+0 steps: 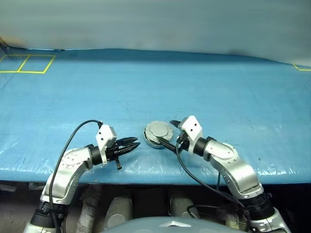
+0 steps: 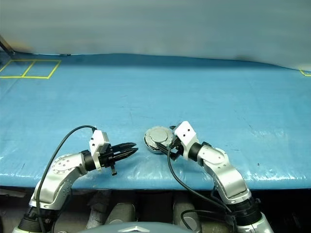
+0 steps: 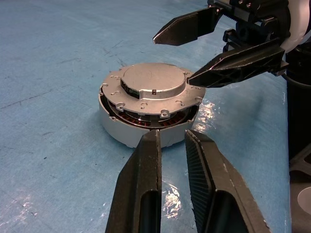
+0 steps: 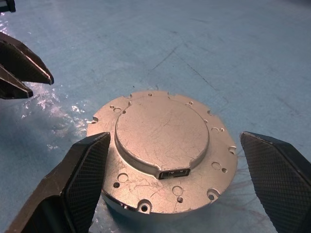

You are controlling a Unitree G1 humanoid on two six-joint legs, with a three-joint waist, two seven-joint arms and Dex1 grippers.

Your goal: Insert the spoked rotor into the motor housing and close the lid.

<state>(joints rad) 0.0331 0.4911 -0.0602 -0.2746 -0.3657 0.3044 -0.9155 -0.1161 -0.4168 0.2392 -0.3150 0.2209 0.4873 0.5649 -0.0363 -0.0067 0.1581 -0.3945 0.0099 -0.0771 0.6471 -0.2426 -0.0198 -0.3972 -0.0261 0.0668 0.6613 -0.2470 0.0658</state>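
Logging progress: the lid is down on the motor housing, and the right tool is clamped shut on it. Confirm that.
Not quite. The lid is down on the motor housing, but the right tool stands open, its fingers apart on either side of it, as the right wrist view shows.

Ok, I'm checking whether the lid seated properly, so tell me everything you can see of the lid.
The lid is a round, scratched silver metal disc with a raised smooth centre, a small dark slot at that centre's edge and holes around its flange. It lies tilted on the motor housing, and a gap at the near side leaves copper-brown windings showing. The open right gripper straddles it without visible contact.
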